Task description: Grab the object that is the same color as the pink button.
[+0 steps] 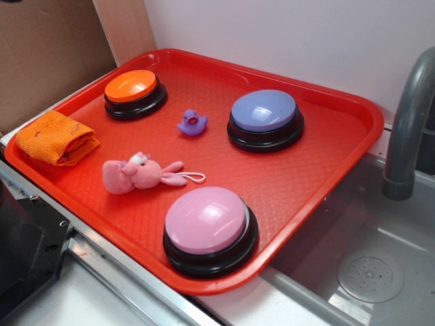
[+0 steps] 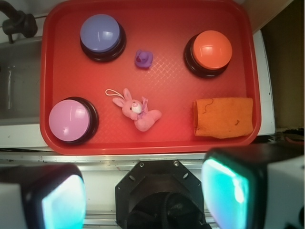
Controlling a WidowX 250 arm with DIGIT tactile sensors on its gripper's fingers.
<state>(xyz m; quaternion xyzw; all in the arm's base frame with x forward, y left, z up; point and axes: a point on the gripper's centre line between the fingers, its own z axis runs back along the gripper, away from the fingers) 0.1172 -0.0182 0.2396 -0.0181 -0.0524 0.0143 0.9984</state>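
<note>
A small pink plush bunny (image 1: 139, 174) with long ears and a thin white loop cord lies on its side on the red tray (image 1: 319, 170), left of middle. The wrist view shows the bunny (image 2: 138, 110) near the tray's middle. The large pink dome button (image 1: 209, 229) with a black base stands at the tray's near corner, and appears in the wrist view (image 2: 71, 120) at lower left. My gripper (image 2: 145, 198) is open and empty, its two fingers wide apart, held high above the robot base outside the tray's edge. The gripper is out of the exterior view.
A purple-topped button (image 1: 265, 119) and an orange-topped button (image 1: 134, 93) stand at the tray's far side, with a tiny purple duck (image 1: 193, 123) between them. A folded orange cloth (image 1: 57, 137) lies on the left corner. A sink basin (image 1: 367, 265) and grey faucet (image 1: 408, 129) are right of the tray.
</note>
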